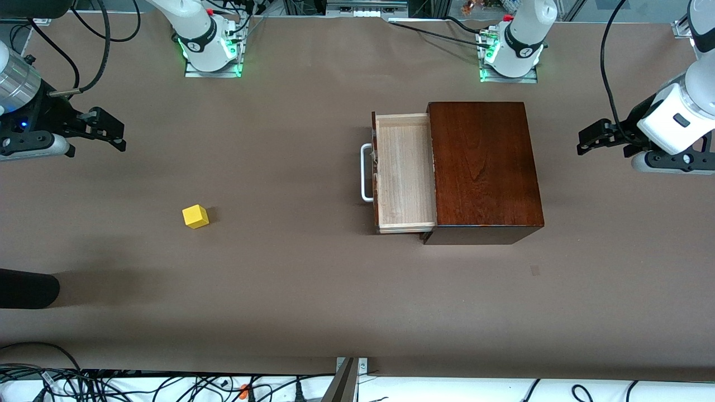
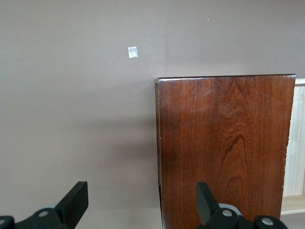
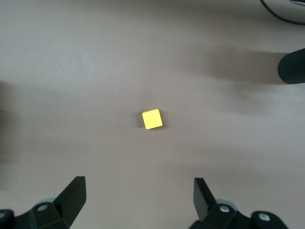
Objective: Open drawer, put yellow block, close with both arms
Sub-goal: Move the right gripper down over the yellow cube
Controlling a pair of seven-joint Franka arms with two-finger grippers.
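The yellow block (image 1: 195,216) sits on bare table (image 1: 313,290) toward the right arm's end, well apart from the pulled-out drawer (image 1: 405,173) of the wooden box (image 1: 483,167). No writing is legible anywhere. Only the left wrist view shows a small white scrap (image 2: 133,52). Right gripper (image 1: 106,131) and left gripper (image 1: 600,137) hang with fingers spread, holding nothing.

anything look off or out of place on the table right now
Nothing stands out. The drawer is pulled out of the dark box and empty, the yellow block sits alone toward the right arm's end, and both arms wait, jaws open.
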